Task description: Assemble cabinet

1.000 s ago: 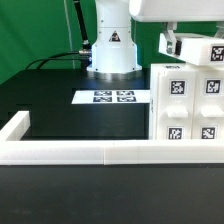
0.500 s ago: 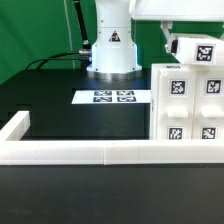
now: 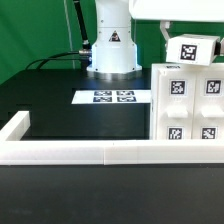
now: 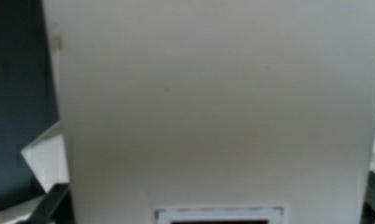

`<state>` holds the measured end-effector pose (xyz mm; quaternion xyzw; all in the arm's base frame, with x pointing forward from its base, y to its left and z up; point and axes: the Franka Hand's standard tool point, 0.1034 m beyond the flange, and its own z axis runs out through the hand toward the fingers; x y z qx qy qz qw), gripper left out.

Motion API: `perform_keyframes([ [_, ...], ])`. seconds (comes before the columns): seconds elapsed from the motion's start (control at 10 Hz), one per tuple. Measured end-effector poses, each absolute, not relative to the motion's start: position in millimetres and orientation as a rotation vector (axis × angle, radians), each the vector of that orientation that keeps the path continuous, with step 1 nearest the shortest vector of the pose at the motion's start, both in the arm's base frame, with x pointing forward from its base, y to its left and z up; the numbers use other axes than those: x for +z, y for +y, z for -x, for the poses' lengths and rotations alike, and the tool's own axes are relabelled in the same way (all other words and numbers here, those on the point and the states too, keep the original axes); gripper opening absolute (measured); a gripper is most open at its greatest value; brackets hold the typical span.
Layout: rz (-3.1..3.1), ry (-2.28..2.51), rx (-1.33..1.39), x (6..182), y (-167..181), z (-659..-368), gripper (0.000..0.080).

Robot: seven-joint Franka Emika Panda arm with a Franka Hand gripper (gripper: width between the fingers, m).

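The cabinet (image 3: 186,106), a white box body with several tagged faces, stands at the exterior view's right, against the front rail. Just above its top, my gripper (image 3: 182,44) hangs under the white arm and is shut on a small white panel (image 3: 193,50) with a black-and-white tag, held tilted. One finger (image 3: 168,41) shows on each side of the panel. In the wrist view the panel's plain white face (image 4: 210,100) fills almost the whole picture between the jaws, and a dark finger (image 4: 42,205) shows at its edge.
The marker board (image 3: 112,97) lies flat on the black table in front of the robot base (image 3: 112,50). A low white rail frame (image 3: 80,152) borders the table's front and left. Cables (image 3: 58,58) run behind, before a green backdrop.
The tagged panel in my gripper has turned above the cabinet. The cabinet has not moved.
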<state>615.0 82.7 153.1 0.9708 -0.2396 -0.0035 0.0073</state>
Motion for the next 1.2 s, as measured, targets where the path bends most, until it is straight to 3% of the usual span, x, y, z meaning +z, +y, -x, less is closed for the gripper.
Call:
perform_keyframes([
  [0.6, -2.849, -1.297, -0.011, 153.0, 84.0, -614.9, 0.0546],
  [1.2, -2.385, -2.153, 0.005, 151.6, 83.4, -617.6, 0.0546],
])
